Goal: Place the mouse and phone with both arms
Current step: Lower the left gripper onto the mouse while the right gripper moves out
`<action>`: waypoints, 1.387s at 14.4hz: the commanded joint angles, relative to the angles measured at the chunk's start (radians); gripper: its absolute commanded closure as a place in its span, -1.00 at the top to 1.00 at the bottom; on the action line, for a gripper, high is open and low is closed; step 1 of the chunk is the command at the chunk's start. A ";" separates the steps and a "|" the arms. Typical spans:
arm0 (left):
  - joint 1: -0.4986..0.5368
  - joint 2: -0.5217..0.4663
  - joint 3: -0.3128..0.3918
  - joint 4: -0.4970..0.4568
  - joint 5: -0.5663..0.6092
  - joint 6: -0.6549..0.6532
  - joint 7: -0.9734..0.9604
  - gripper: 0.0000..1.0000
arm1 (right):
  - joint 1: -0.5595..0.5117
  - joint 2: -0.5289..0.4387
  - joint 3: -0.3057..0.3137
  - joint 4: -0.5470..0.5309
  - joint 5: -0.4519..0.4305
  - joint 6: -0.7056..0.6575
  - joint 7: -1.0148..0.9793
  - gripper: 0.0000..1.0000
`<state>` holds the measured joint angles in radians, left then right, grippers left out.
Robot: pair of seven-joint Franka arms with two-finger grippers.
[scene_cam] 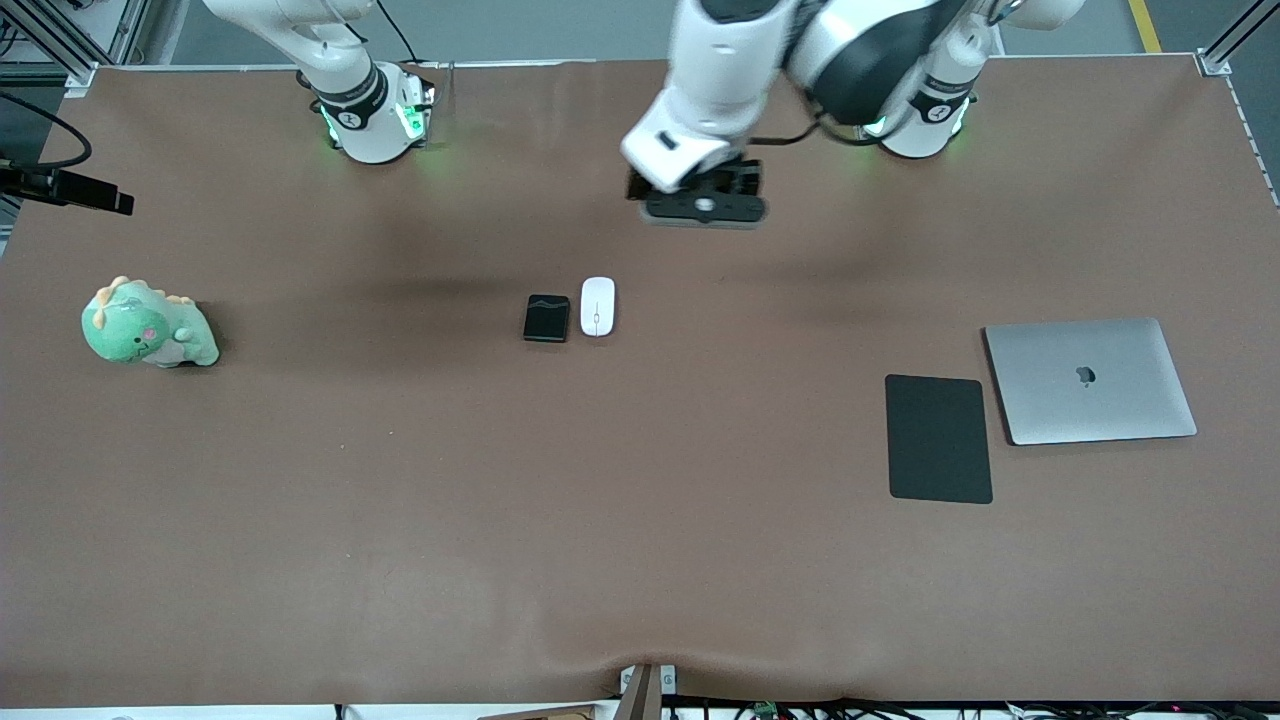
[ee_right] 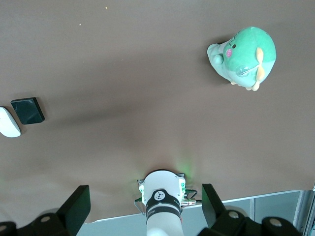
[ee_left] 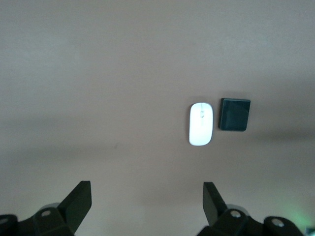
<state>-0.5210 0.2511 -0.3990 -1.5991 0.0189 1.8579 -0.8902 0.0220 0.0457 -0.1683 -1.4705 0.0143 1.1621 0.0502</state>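
Front view first: nothing's been picked up yet as far as I can see. The mouse sits mid-table and I'll use it as the landmark. The phone lies just beside the mouse, toward the right arm's end of the table. A big black pad and a closed laptop are well apart from the mouse toward the left arm's end, both a bit nearer the camera than the mouse. A green plush dinosaur is way off toward the right arm's end. The left gripper hangs in the air over bare table close to the mouse, holding nothing. The right arm's hand shows at the left edge of this shot.

Left wrist view: the left gripper's fingers are spread wide with nothing between them, and the mouse and phone sit side by side below, untouched.

Right wrist view: the right gripper is also wide open and empty, up high well out to the side of its own base, just waiting. The phone and mouse show at the edge.

So basically both grabs and both placements are still to do.
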 commanded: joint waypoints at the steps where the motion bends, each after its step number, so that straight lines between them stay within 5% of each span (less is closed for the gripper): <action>1: -0.105 0.114 0.005 0.028 0.113 0.095 -0.178 1.00 | -0.013 0.008 0.001 0.018 0.004 -0.013 0.010 1.00; 7: -0.215 0.275 0.006 0.033 0.187 0.259 -0.328 1.00 | 0.022 0.049 0.004 0.022 -0.033 -0.036 -0.004 1.00; 11: -0.218 0.408 0.006 0.120 0.261 0.303 -0.323 1.00 | 0.021 0.055 0.004 0.042 -0.031 -0.035 -0.004 1.00; 20: -0.221 0.520 0.052 0.136 0.308 0.394 -0.300 1.00 | 0.076 0.109 0.006 0.044 -0.028 -0.022 -0.003 1.00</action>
<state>-0.7355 0.7413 -0.3576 -1.4935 0.3043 2.2234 -1.1897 0.0947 0.1246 -0.1610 -1.4509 0.0019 1.1477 0.0514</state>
